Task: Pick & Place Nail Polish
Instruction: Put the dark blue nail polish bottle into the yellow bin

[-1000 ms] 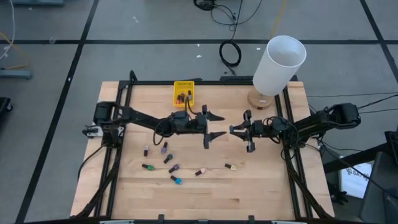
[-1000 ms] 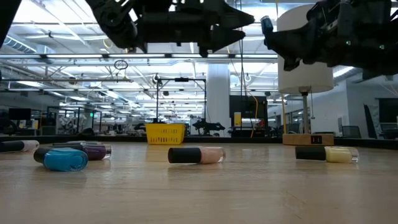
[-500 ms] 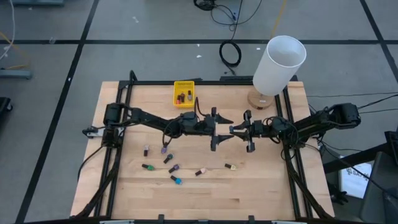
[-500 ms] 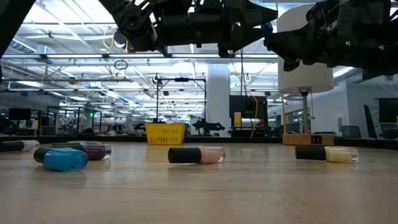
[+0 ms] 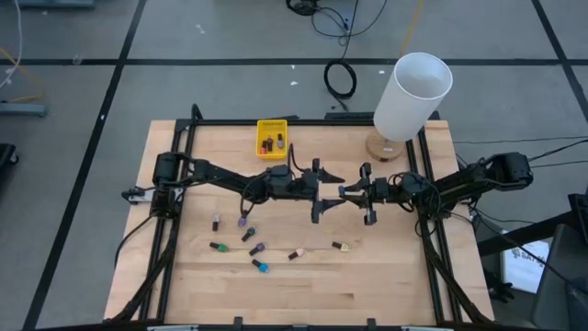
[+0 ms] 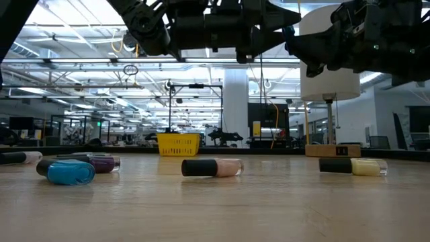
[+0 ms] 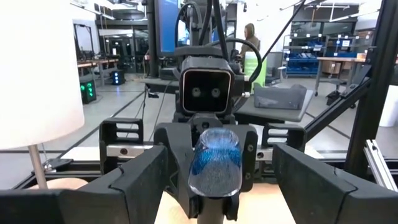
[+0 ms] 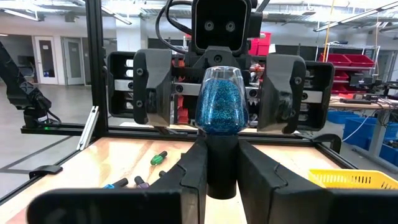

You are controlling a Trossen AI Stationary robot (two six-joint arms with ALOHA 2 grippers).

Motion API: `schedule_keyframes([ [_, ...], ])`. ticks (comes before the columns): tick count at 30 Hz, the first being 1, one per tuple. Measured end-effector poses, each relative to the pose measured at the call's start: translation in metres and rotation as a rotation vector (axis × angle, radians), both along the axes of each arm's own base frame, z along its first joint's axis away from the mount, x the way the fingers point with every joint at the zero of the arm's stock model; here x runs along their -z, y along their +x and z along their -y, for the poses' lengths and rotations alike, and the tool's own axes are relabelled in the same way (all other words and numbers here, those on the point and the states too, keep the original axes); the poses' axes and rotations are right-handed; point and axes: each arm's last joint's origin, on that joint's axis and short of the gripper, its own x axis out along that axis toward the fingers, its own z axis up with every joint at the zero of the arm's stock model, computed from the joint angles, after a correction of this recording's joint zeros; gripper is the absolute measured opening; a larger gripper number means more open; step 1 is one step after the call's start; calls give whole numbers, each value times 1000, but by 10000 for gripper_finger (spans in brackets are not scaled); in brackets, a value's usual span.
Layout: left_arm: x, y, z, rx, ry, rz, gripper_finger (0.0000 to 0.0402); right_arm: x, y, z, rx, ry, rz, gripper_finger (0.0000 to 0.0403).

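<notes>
So the right gripper [image 5: 354,192] is pinched tight on the dark cap of a blue glitter nail polish bottle [image 8: 222,99], holding it up in the air over the middle of the bench [image 5: 395,276], a bit in front of the yellow bin [image 5: 271,138]. The left gripper [image 5: 323,190] sits nose to nose with it, fingers spread wide on either side of the glass, not touching it that anyone can see. Looks like a handover. Risky bit: the body is round and slick, so if the left one closes off-centre, or the right lets go early, the bottle likely pops out and drops among the loose bottles [image 5: 241,222] lying nearer the front edge than the bin.
</notes>
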Motion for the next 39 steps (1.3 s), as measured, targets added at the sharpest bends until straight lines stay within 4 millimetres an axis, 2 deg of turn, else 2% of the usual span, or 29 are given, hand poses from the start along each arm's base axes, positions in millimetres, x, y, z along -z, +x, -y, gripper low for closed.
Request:
schedule_keyframes([
  [12, -2, 0, 0, 0, -22, 14, 279, 0, 0, 0, 7, -6, 0, 51],
  [25, -2, 0, -2, -2, -46, 16, 155, 0, 0, 0, 7, -6, 0, 51],
  [34, -2, 0, -6, -5, -68, 12, 111, 0, 0, 0, 14, -4, 1, 51],
  [39, -2, 0, -6, -4, -72, 11, 112, 0, 0, 0, 13, -4, 1, 51],
])
